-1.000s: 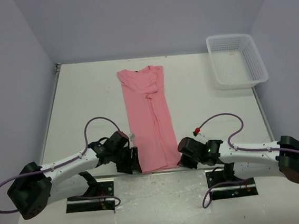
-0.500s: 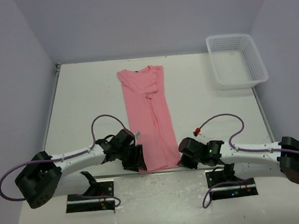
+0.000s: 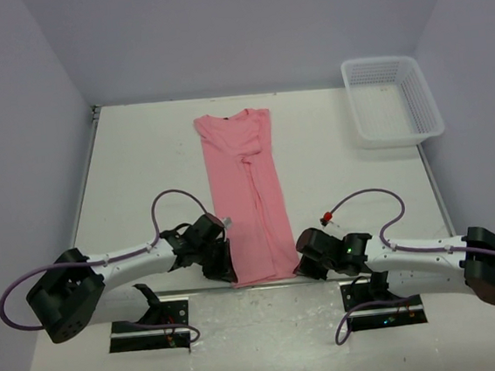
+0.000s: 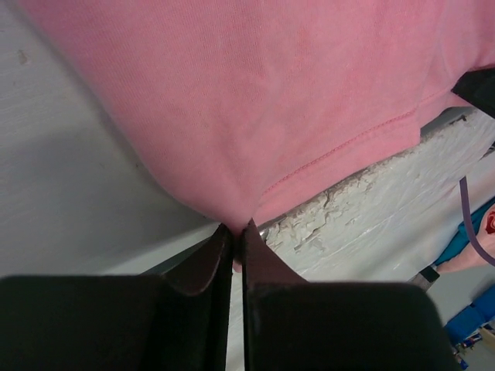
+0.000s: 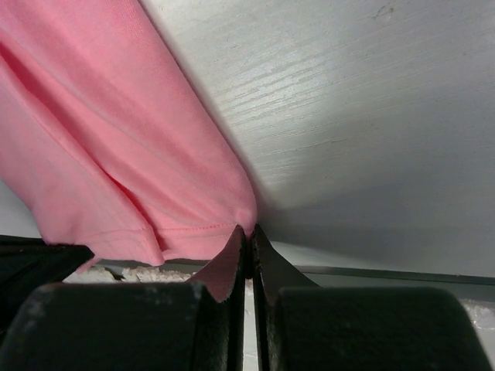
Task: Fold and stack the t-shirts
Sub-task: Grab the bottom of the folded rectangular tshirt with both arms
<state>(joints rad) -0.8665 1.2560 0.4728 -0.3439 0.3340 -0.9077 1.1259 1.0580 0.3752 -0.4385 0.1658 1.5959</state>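
Note:
One salmon-pink t-shirt [image 3: 248, 194] lies on the table folded into a long narrow strip, collar at the far end and hem at the near edge. My left gripper [image 3: 230, 273] is shut on the hem's near left corner; the wrist view shows pink cloth [image 4: 255, 100] pinched between the dark fingertips [image 4: 209, 259]. At the hem's near right corner sits my right gripper [image 3: 298, 268], shut on the t-shirt [image 5: 116, 154], with the fabric bunched at its tips [image 5: 267, 259].
A white mesh basket [image 3: 393, 99] stands at the far right corner. The table's near edge [image 3: 266, 285] runs just under both grippers. Grey walls enclose the left, back and right sides.
The left arm slid right to the hem's left corner and its gripper closed on the cloth. The right gripper has kept its grip and place.

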